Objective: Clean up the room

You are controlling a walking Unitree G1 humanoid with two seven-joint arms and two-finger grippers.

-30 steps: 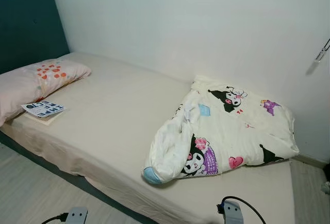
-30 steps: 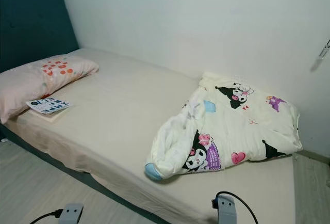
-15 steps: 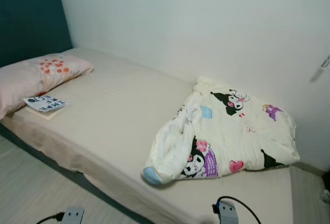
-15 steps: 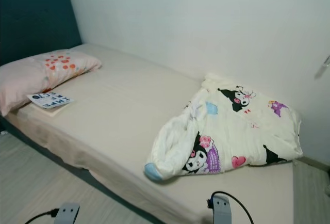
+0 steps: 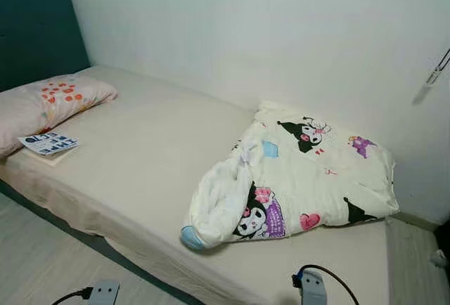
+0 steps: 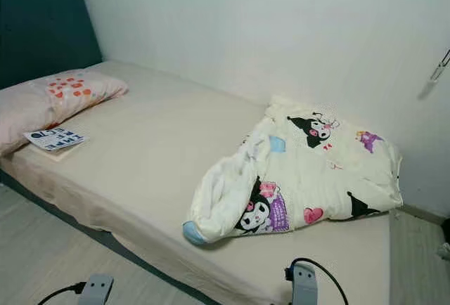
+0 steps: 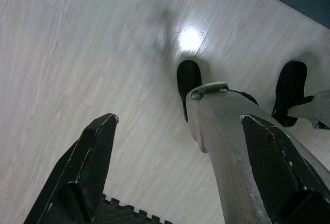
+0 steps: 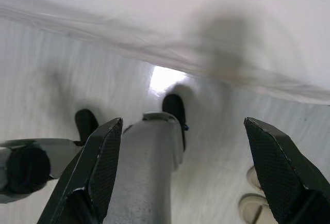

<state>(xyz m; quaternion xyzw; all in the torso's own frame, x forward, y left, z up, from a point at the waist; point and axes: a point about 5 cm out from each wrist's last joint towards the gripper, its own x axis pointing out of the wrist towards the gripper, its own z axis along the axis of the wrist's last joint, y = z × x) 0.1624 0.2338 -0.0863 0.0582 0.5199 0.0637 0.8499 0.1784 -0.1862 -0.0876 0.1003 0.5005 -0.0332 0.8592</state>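
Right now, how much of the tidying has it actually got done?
Little looks done. The cartoon-print quilt lies crumpled in a heap at the foot of the bed, and a booklet sits beside the pillow. Nothing is in hand: the left gripper and right gripper hang open over the floor. Spreading the quilt and putting the booklet away appear left.
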